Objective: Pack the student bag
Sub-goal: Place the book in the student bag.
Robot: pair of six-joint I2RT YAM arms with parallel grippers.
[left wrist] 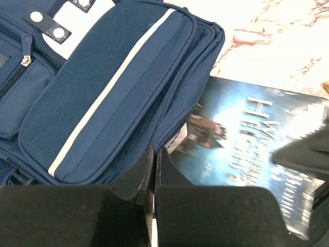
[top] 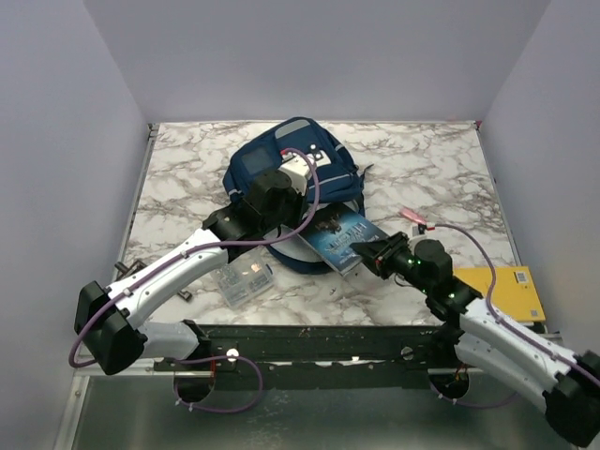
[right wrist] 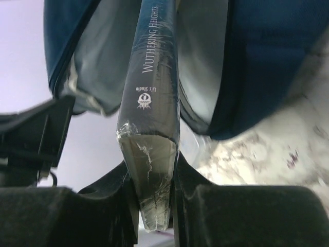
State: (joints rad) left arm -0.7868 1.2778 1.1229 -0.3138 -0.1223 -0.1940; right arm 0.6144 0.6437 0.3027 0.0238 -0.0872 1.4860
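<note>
Clear plastic formed the small box [top: 244,279] lying nearest the arm bases on the white-and-grey marbled worktop [top: 178,178], just beside the left forearm and outside any bag. Off at the near right edge lay a flat yellow rectangular item [top: 512,291], also unpacked.

A little farther in, the right hand [top: 368,251] was clamped on the near end of a dark blue, plastic-wrapped paperback book [top: 339,236] with "Wuthering Heights" printed on its spine. The right wrist view showed the book held on edge between the two fingers, with its far end pointing into a gap lined with grey fabric. From above, much of the cover was in plain sight, held up in the air at the bag's mouth, so the book was judged to be only partly in.

Beyond that, the left hand [left wrist: 154,163] had its fingers pressed together at the lip of the opening. It seemed to be pinching the fabric edge to hold the mouth apart, though the exact grip was hard to see.

Farthest back, at the middle of the worktop, lay the navy blue fabric student bag [top: 267,155], with its pale stripe and front pockets facing up and its open mouth turned toward the right arm.

By this reading, packing was under way. The book needed pushing fully inside, and the box and the yellow item had not yet been packed.
</note>
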